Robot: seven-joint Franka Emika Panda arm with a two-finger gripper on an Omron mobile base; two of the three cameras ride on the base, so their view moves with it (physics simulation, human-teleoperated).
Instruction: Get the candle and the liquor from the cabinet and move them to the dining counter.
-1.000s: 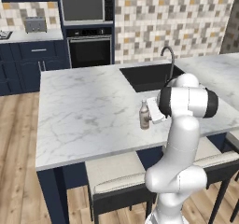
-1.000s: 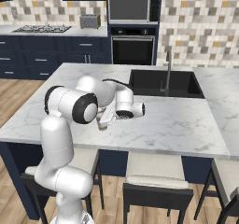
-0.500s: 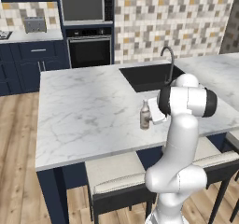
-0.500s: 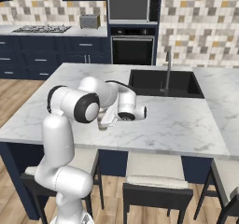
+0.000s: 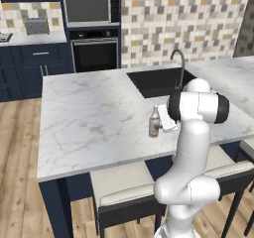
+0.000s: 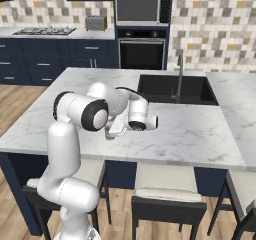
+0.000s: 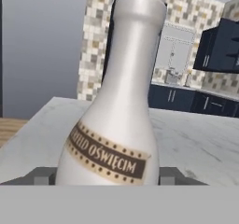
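The liquor (image 5: pixel 155 122), a small bottle with a pale neck and a brown label band, stands upright at the surface of the dining counter (image 5: pixel 89 123), close to its near edge and in front of the sink. My gripper (image 5: pixel 158 125) reaches it sideways from the right and is shut on its body. In the hand view the liquor (image 7: pixel 116 125) looms close, with the dark fingertips (image 7: pixel 42 176) pressed to both sides of its body. The candle is out of view.
A black sink (image 5: pixel 158 81) with a curved faucet (image 5: pixel 178 63) is set into the counter behind the bottle. Cushioned stools (image 5: pixel 119 185) stand under the near edge. An oven, a microwave and navy base cabinets (image 6: pixel 45 64) line the far wall.
Almost nothing differs. The hand with the bottle has sunk very slightly toward the counter.
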